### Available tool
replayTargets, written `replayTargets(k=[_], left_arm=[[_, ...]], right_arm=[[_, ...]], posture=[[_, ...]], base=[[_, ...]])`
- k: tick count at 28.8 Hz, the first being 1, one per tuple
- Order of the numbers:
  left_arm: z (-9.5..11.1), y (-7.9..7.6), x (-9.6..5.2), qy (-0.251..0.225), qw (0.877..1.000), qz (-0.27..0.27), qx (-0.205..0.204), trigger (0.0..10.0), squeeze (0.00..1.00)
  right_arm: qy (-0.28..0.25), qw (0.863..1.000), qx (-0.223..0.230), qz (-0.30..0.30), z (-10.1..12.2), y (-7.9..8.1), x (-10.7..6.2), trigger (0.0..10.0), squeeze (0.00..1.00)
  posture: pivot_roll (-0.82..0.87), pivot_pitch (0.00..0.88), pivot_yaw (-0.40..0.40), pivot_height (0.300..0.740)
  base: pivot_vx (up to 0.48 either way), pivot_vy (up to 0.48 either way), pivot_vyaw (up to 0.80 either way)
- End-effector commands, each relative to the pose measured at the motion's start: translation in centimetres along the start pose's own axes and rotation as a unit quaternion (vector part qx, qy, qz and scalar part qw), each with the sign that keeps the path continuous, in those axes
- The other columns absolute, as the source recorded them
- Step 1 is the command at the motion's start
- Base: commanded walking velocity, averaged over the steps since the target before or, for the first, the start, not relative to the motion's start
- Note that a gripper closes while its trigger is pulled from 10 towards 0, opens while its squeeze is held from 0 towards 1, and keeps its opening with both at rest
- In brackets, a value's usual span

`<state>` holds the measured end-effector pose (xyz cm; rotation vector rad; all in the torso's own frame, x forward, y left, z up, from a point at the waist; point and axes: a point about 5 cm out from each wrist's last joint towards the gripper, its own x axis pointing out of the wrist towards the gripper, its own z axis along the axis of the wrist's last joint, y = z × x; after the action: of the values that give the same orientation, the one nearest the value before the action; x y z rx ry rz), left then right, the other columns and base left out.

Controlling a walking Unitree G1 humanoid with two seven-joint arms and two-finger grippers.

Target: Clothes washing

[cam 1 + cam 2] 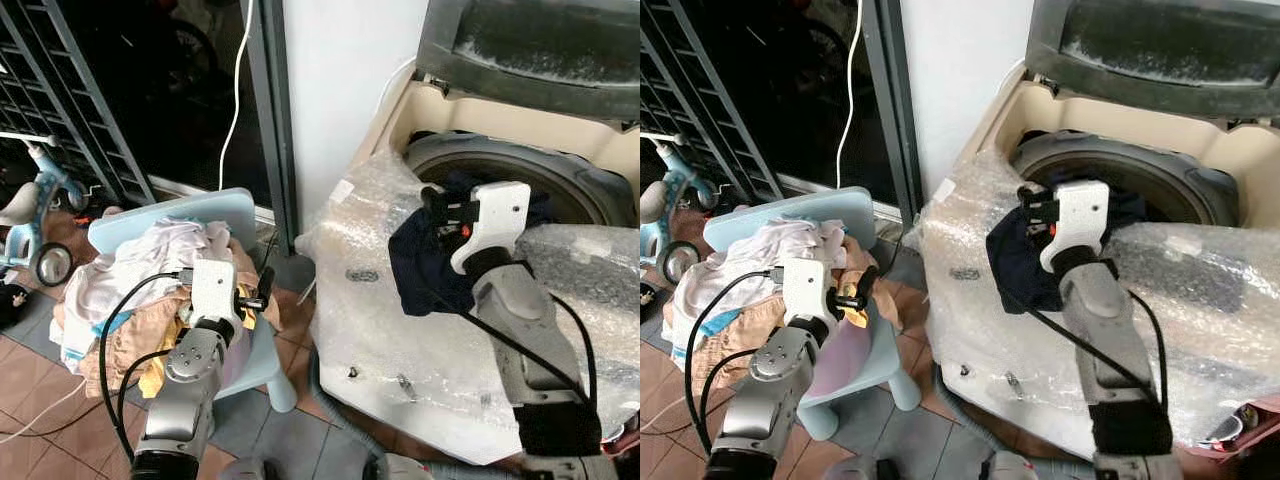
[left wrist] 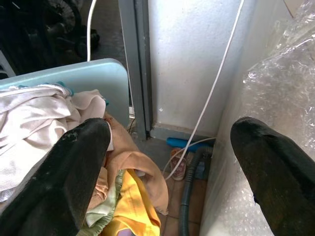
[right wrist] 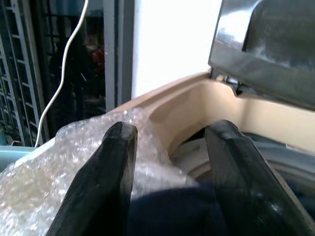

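Nearest the camera, the two silver arms reach forward from the bottom of the head views. The left pincer [image 1: 262,290] hovers just over the heap of laundry [image 1: 150,270] piled on a pale blue plastic chair [image 1: 175,215]; its black fingers [image 2: 74,167] are spread wide with nothing between them. The heap is a tangle of white, peach and yellow pieces, and past it the left wrist view shows a white cable [image 2: 216,83] running down the wall to a grey drain hose [image 2: 189,196] on the tiled floor [image 1: 290,420].

The right pincer [image 1: 440,212] sits at the near rim of the top-loading washing machine [image 1: 560,180], whose lid [image 1: 540,50] stands raised. A dark navy garment [image 1: 425,265] is draped over that rim, part hanging down the outer front and part lying toward the drum opening. The right fingers [image 3: 106,172] stand apart directly above the dark cloth; they seem to touch it at the tips, though the wrist view is too close to be sure of a grip. Bubble wrap [image 1: 380,300] covers the machine's front and top edge.

At the far left, a child's tricycle [image 1: 35,215] stands before a dark metal grille [image 1: 60,90].
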<state>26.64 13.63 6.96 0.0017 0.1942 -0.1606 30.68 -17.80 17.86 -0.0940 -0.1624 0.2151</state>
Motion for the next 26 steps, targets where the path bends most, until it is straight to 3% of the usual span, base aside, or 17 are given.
replayTargets(k=[1,2,3,4,5,8,13,16,17,18,19,26], left_arm=[[0.5,0.1,0.0,-0.010,1.000,0.001,0.003,10.0,0.00],[0.5,0.1,0.0,-0.011,1.000,0.001,0.003,10.0,0.00],[0.6,0.1,0.0,-0.011,1.000,0.001,0.003,10.0,0.00],[0.6,0.1,0.0,-0.011,1.000,0.001,0.003,10.0,0.00],[0.6,0.1,0.0,-0.012,1.000,0.001,0.002,10.0,0.00],[0.6,0.1,-0.1,-0.011,1.000,0.001,0.002,10.0,0.00],[0.4,0.0,-0.2,-0.008,1.000,-0.005,0.005,10.0,0.00],[0.4,0.0,-0.2,-0.007,1.000,-0.006,0.007,10.0,0.00],[0.4,0.0,-0.2,-0.006,1.000,-0.006,0.007,10.0,0.00],[0.4,0.0,-0.2,-0.006,1.000,-0.006,0.007,10.0,0.00],[0.3,0.0,-0.2,-0.004,1.000,-0.007,0.008,10.0,0.00],[0.2,0.0,-0.3,-0.001,1.000,-0.007,0.009,10.0,0.00]], right_arm=[[0.005,1.000,-0.004,0.000,0.0,-0.7,-0.1,10.0,0.97],[0.017,1.000,-0.014,0.002,-0.2,-0.9,-0.2,10.0,0.83],[0.037,0.999,-0.008,0.034,-0.9,-0.5,-0.9,10.0,0.00],[0.037,0.999,-0.008,0.034,-0.9,-0.5,-0.9,10.0,0.00],[0.050,0.995,0.025,0.080,-1.4,0.3,-1.8,10.0,0.00],[0.060,0.989,0.048,0.129,-1.7,0.7,-2.8,10.0,0.00],[0.072,0.988,0.033,0.135,-2.6,0.7,-3.5,10.0,0.00],[0.097,0.988,-0.004,0.119,-3.8,0.8,-3.7,10.0,0.00],[0.111,0.987,-0.028,0.110,-4.2,0.6,-3.8,4.7,0.00],[0.111,0.987,-0.028,0.110,-4.2,0.6,-3.8,4.7,0.00],[0.136,0.986,-0.068,0.072,-5.0,-0.2,-3.7,0.0,0.00],[0.144,0.986,-0.084,-0.026,-4.9,-3.2,-3.2,0.0,0.00]], posture=[[-0.12,0.000,0.038,0.740],[-0.12,0.000,0.036,0.740],[-0.12,0.000,0.035,0.740],[-0.12,0.000,0.035,0.740],[-0.12,0.000,0.037,0.740],[-0.12,0.000,0.039,0.740],[-0.12,0.000,0.046,0.740],[-0.12,0.000,0.047,0.740],[-0.12,0.000,0.046,0.740],[-0.12,0.000,0.046,0.740],[-0.12,0.000,0.046,0.740],[-0.12,0.000,0.041,0.740]], base=[[0.000,0.000,0.00],[0.000,0.000,0.00],[0.000,0.000,0.00],[0.000,0.000,0.00],[0.000,0.000,0.00],[0.000,0.000,0.00],[0.000,0.000,0.00],[0.000,0.000,0.00],[0.000,0.000,0.00],[0.000,0.000,0.00],[0.000,0.000,0.00],[0.000,0.000,0.00]])
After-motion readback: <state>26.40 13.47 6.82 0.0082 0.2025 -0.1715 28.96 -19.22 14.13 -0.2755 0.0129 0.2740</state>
